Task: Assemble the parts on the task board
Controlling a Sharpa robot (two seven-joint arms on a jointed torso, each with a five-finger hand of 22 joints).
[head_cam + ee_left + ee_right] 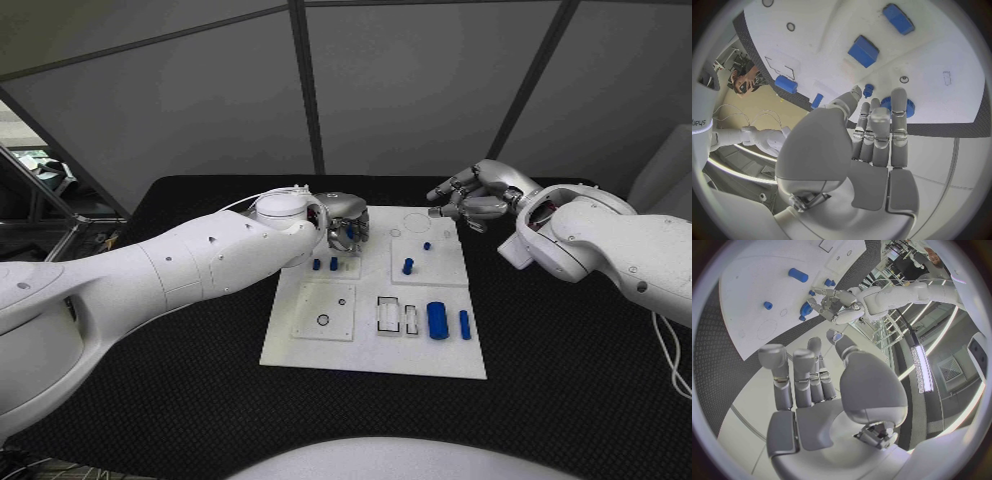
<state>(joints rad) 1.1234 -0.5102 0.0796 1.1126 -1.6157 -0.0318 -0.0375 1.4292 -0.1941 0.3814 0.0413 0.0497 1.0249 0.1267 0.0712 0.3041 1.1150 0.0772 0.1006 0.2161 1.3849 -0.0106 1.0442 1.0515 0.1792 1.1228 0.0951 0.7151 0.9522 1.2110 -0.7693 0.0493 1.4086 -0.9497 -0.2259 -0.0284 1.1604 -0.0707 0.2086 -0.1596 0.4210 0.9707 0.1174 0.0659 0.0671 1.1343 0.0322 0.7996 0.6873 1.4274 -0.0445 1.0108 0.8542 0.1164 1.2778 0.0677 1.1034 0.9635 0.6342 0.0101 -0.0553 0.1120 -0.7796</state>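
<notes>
Nearest the head camera, the near edge of the white task board (368, 362) lies bare; just beyond it, toward the near right corner, a large blue cylinder (437, 320) lies beside a slimmer blue pin (464, 324) and two outlined rectangular slots. Two small blue pegs (325, 264) stand near the left edge, and another peg (408, 266) stands on the raised far-right panel.

The left hand (342, 222) hangs over the far left corner of the board. In the left wrist view its fingers (879, 127) lie close together and reach over a blue ridged round part (896, 106); it appears to hold nothing yet, though the contact is partly hidden. The right hand (476, 196) hovers beyond the board's far right corner, fingers loosely apart, holding nothing.

The step in hand seems to be grasping the small blue part between the left thumb and fingers. Seating it well afterwards likely means keeping the part's axis square to the board, lining it over its seat before lowering, and easing the fingers off only once it sits flush. The right hand could steady the board's far edge.

No brand, label or legible writing can be made out on the board or the parts.
</notes>
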